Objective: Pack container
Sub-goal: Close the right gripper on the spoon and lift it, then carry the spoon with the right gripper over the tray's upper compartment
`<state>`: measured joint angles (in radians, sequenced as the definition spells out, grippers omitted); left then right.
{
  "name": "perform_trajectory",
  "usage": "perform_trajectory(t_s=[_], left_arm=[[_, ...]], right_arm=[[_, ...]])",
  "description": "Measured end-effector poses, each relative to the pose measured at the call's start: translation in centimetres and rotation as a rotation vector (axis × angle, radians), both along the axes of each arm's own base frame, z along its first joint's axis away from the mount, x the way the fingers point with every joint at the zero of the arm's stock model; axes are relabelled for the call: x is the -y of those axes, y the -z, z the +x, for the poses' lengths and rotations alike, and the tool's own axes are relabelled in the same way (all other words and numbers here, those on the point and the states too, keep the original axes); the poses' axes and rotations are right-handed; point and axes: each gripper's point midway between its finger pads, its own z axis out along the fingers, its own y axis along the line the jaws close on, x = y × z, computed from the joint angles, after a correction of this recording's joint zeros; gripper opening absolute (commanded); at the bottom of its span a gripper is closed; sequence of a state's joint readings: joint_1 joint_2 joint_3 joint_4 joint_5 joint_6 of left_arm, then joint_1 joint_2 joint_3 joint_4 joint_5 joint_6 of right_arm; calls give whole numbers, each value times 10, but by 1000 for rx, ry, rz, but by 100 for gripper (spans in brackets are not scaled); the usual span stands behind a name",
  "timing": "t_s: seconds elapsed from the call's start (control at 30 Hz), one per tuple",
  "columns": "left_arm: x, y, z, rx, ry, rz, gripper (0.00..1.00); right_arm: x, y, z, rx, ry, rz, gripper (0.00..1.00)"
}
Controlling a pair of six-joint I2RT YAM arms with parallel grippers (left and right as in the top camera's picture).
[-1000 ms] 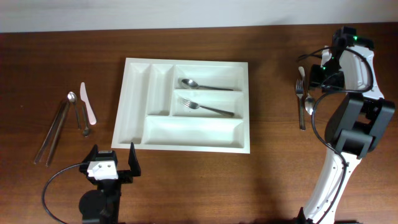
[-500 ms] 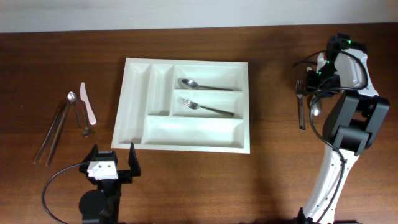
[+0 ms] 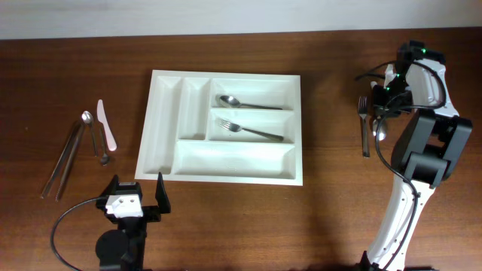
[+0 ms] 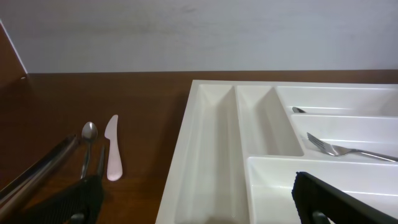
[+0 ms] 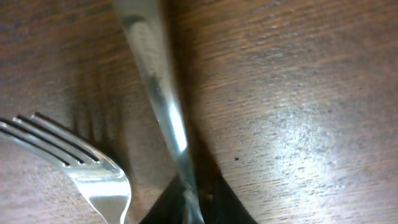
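Tray lies flat in the middle of the table, well left of the right gripper. That gripper's fingers pinch a spoon handle, with a fork just beside it. Left gripper gapes wide and empty, near the tray's front edge.
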<state>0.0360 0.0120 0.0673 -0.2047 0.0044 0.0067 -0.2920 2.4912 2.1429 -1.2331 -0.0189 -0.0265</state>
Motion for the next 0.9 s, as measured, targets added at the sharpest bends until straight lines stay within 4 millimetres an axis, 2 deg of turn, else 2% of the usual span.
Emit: perform_trajectory(t_s=[0.37,0.5,0.63,0.77,0.9], left_arm=[[0,0,0,0,0,0,99],[0,0,0,0,0,0,99],[0,0,0,0,0,0,99],[0,0,0,0,0,0,99],[0,0,0,0,0,0,99]], right_arm=[[-1,0,0,-2,4,4,3],[-3,-6,0,-4,4,20,4],[-3,-26,14,41,7,28,4],[2,-70,42,170,20,14,4],[3,-95,56,247,33,14,4]])
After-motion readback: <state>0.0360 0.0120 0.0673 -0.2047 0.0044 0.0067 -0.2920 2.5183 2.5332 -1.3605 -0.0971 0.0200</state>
